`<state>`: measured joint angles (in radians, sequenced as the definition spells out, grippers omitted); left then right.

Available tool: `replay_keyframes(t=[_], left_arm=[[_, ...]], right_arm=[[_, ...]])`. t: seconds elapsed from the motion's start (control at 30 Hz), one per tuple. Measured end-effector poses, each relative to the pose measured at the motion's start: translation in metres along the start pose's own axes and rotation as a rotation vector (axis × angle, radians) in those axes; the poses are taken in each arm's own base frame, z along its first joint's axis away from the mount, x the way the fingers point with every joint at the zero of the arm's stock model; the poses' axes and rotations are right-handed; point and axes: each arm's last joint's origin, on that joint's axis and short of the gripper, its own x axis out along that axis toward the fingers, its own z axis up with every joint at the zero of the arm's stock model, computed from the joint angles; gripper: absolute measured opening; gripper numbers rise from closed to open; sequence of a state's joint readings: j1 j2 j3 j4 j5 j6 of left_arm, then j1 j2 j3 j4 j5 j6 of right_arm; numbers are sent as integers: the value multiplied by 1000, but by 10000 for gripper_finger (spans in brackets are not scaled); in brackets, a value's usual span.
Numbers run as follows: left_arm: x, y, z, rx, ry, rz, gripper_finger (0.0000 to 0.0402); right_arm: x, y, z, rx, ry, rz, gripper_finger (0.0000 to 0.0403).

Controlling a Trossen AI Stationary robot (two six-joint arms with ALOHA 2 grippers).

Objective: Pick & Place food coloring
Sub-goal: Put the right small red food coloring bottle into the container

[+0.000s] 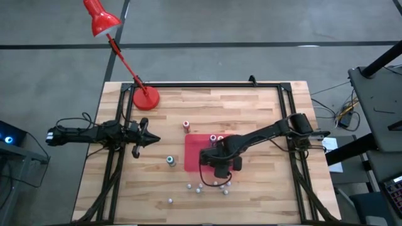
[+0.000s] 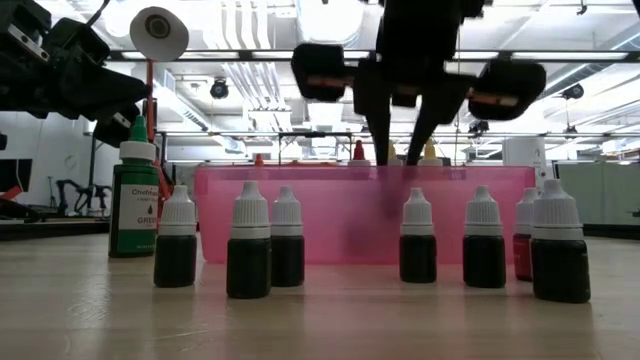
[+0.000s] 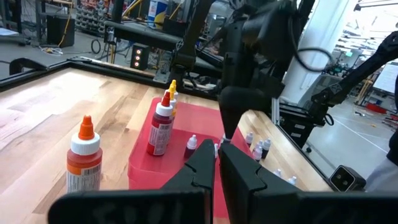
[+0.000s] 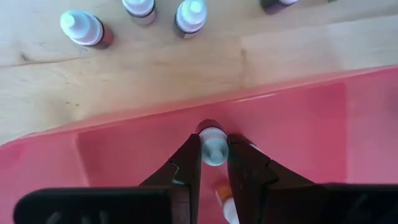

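Observation:
The food coloring bottles are spread about. Several small dark bottles with pale caps [image 2: 248, 240] stand on the table before the red tray [image 1: 193, 157]. A red bottle [image 3: 160, 127] and a yellow one [image 3: 172, 93] stand upright in the tray. A green bottle [image 1: 170, 161] stands on the table left of it, and an orange bottle behind its back left corner. My right gripper [image 1: 220, 171] reaches down into the tray and is shut on a small bottle [image 4: 213, 149]. My left gripper [image 1: 149, 139] is shut and empty above the table's left part. My right gripper pinches the small bottle's pale cap [image 4: 213, 154] between its two fingers [image 4: 189, 158]. The fingers come from above, pointing down into the red tray. The bottle stands upright between them. I cannot tell whether its base rests on the tray floor.
A red desk lamp [image 1: 146, 97] stands at the table's far left. A black frame [image 1: 207, 85] runs along the table's edges. One small bottle [image 1: 170, 201] stands alone near the front edge. Bare wood lies right of the tray.

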<state>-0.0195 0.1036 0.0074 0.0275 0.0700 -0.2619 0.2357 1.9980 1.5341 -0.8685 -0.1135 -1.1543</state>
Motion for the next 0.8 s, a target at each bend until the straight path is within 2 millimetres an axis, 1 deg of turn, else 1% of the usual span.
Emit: replay_keyframes(t=[0.07, 0.27, 0.4, 0.53, 0.8], left_arm=[[0, 0, 0, 0, 1, 0, 0], [0, 0, 0, 0, 5, 3, 0], [0, 0, -1, 0, 6, 4, 0], [0, 0, -1, 0, 6, 4, 0], [0, 0, 0, 0, 5, 5, 0]], right_arm=[[5, -2, 1, 1, 2, 4, 54], [2, -4, 2, 0, -8, -19, 54], [5, -5, 1, -22, -6, -13, 54], [13, -5, 0, -27, 1, 3, 54], [16, -8, 0, -51, -7, -16, 54]])
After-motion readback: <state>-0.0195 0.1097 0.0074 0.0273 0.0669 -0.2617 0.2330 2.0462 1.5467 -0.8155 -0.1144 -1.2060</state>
